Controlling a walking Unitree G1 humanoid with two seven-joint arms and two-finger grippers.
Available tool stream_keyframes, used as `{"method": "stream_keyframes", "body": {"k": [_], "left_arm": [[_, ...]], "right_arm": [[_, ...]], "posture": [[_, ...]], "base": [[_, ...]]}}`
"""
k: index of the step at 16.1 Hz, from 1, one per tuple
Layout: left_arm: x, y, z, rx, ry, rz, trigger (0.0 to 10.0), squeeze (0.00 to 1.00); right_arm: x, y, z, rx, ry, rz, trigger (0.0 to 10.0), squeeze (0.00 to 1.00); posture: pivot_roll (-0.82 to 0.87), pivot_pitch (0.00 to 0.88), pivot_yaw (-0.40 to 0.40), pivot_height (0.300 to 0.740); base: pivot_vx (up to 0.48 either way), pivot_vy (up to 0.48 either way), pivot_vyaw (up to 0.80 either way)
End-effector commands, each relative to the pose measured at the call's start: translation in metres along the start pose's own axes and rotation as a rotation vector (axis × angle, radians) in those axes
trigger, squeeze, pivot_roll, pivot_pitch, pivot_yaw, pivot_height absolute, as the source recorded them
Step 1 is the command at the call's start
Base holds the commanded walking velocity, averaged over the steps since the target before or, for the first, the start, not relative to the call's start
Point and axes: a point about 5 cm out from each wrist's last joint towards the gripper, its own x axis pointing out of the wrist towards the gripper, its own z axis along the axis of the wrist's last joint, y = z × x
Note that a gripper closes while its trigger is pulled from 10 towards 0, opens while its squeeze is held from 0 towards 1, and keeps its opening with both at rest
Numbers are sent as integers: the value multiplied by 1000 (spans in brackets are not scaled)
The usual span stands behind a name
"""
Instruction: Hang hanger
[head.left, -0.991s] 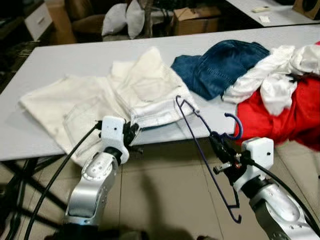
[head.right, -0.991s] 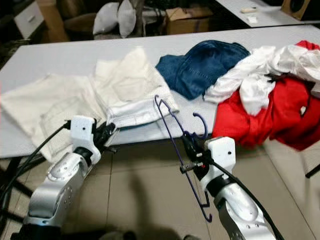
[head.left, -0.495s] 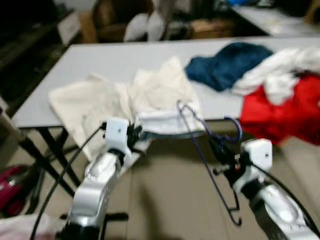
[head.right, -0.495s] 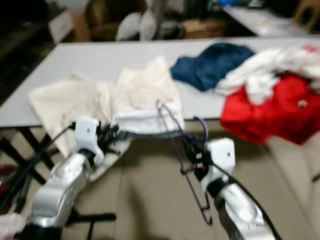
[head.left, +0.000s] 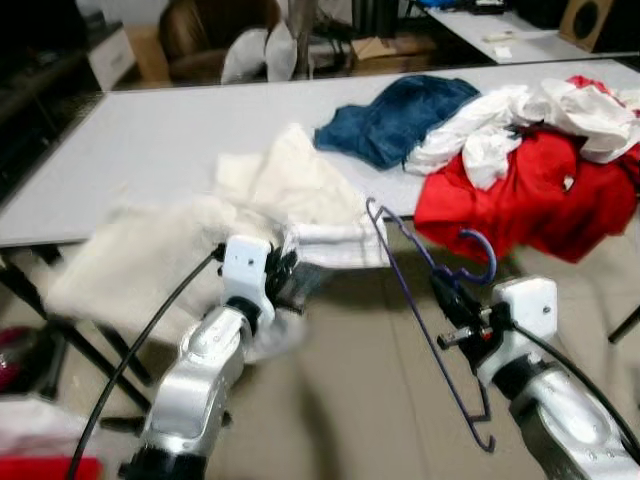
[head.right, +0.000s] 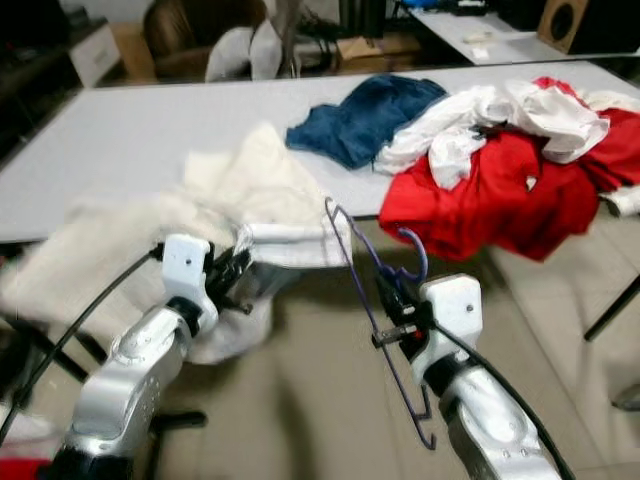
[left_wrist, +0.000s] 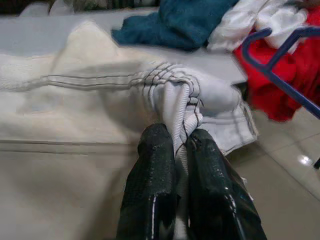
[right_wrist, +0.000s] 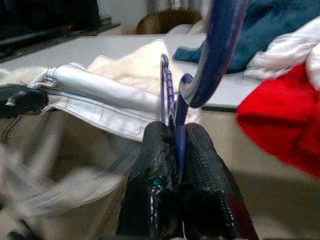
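Right gripper (head.left: 452, 300) clamped on blue hanger (head.left: 425, 310), held off bench (head.left: 120, 150) edge at 5 o'clock, hook up for hanging. Left gripper (left_wrist: 175, 145) pinching waistband of cream trousers (head.left: 290, 185), at 7 o'clock, dragging them clear of bench. Red cloth (head.left: 520, 190) at 2 o'clock.

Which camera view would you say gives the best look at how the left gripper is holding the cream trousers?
The left wrist view: the left gripper is shut on a bunched fold of the cream trousers, seen close and sharp. In the eye views that gripper appears small, with the trousers blurred as they trail off the table.
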Motion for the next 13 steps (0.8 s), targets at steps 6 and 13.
{"method": "stream_keyframes", "body": {"k": [6,13], "left_arm": [[1,6,3,29,11,-6,10000,0],[-4,10,-3,66,243,-212,0,0]], "right_arm": [[-5,-3,-2,-19,51,52,10000,0],[-53,-19,-9,-85,213,321,10000,0]], "posture": [[-84,0,70,740],[-77,0,76,740]], "base": [[0,-230,0],[0,0,0]]}}
